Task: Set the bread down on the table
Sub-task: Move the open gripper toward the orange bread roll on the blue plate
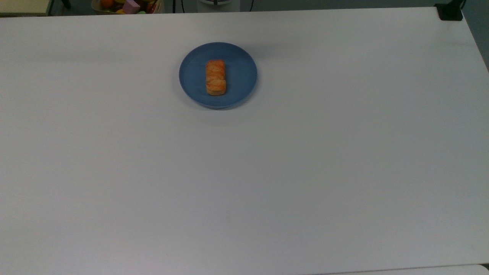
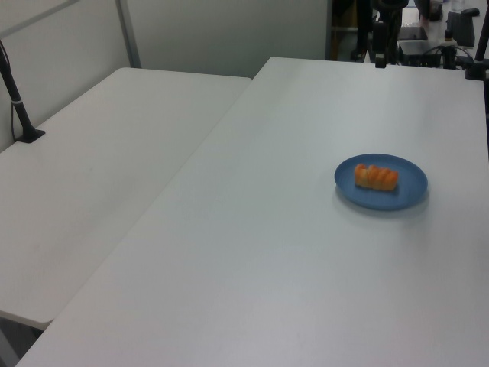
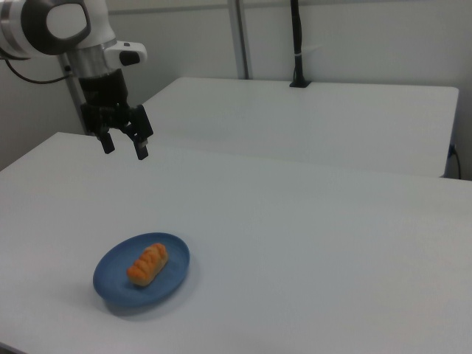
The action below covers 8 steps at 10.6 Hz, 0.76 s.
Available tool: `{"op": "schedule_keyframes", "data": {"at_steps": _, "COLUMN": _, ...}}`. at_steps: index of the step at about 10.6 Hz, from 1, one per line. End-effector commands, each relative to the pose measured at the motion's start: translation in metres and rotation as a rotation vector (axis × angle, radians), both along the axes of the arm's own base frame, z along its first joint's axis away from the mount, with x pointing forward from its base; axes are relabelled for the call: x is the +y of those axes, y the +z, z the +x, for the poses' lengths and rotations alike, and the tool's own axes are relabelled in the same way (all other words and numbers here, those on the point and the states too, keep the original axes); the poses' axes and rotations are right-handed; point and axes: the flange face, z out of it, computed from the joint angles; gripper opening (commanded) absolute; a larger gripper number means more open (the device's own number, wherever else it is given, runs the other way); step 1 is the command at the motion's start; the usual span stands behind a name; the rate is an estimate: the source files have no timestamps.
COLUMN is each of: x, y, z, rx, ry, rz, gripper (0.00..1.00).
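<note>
In the top view, the small oblong golden-orange bread (image 1: 216,77) with its lumpy glazed top lies in the middle of a round blue plate (image 1: 240,72), its long axis running up and down the picture. The plate sits on the large matte white surface (image 1: 267,172), toward the far edge and a little to the top view's left of centre. Beyond that far edge a container of colourful toy items (image 1: 128,5) is partly visible.

In the left view, the bread (image 2: 376,177) lies crosswise on the blue plate (image 2: 409,191), at the left view's right side of the white surface (image 2: 252,252). A second white table (image 2: 99,176) adjoins it on the left view's left.

In the right view, the black two-finger tool (image 3: 124,146) hangs from the white arm (image 3: 59,29), well above the surface (image 3: 310,243) and up and to the right view's left of the plate (image 3: 110,284). Its fingers are spread apart and hold nothing. The bread (image 3: 147,264) rests on the plate, untouched.

Judging by this, the task is at its opening step: the approach has not reached the bread. The next move calls for bringing the tool over the plate, lining the fingers across the loaf's narrow width, descending and closing on it, then lifting it off the plate and setting it on a bare part of the surface.
</note>
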Motion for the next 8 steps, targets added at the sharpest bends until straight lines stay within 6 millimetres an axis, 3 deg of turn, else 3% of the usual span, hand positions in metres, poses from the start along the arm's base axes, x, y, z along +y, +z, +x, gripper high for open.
{"op": "schedule_keyframes", "data": {"at_steps": 1, "x": -0.002, "y": -0.002, "z": -0.002, "rx": 0.007, "ry": 0.02, "rz": -0.018, "gripper": 1.0}}
{"op": "schedule_keyframes", "data": {"at_steps": 6, "x": -0.001, "y": -0.001, "z": -0.003, "rx": 0.003, "ry": 0.02, "rz": -0.012, "gripper": 1.0}}
{"op": "schedule_keyframes", "data": {"at_steps": 8, "x": 0.002, "y": -0.012, "z": -0.012, "rx": 0.028, "ry": 0.026, "rz": -0.01, "gripper": 1.0}}
